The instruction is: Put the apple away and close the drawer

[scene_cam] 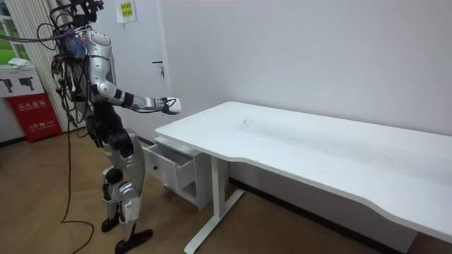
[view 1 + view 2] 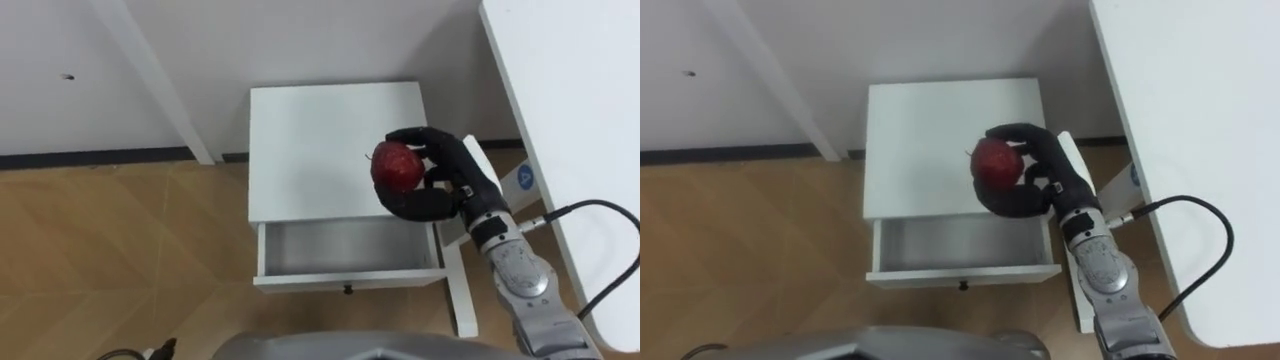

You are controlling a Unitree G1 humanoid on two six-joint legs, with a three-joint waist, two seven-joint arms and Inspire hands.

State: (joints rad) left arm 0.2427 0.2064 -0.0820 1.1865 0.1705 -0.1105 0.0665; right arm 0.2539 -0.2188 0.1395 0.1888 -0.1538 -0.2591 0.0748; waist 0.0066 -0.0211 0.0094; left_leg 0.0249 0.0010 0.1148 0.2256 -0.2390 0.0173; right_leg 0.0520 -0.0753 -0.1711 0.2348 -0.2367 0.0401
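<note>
While your right robot hand [image 2: 445,172] hangs over the small white cabinet [image 2: 310,150], its dark fingers and thumb are curled round the red apple [image 2: 397,166], clamped on it from the right side and from underneath. You can see the apple's stem end pointing up and toward the robot's left. From the head camera the apple sits over the right edge of the cabinet's top, just behind the right end of the drawer [image 2: 345,279]; it is in the air, not resting on the cabinet and not yet in the drawer.

You have the drawer pulled out toward the robot, its grey inside open to view and a small dark knob [image 2: 348,290] at the middle of its white front. The cabinet stands against the wall [image 2: 300,40] on a wooden floor [image 2: 120,260], just beside the white table [image 2: 570,100], whose top runs along the robot's right side.

From the room camera you see the robot standing upright in front of the cabinet at the end of the table [image 1: 318,141], with its arm stretched forward and the right robot hand [image 1: 169,106] held at about the height of the tabletop, above the open drawer [image 1: 173,166] and well apart from it.
</note>
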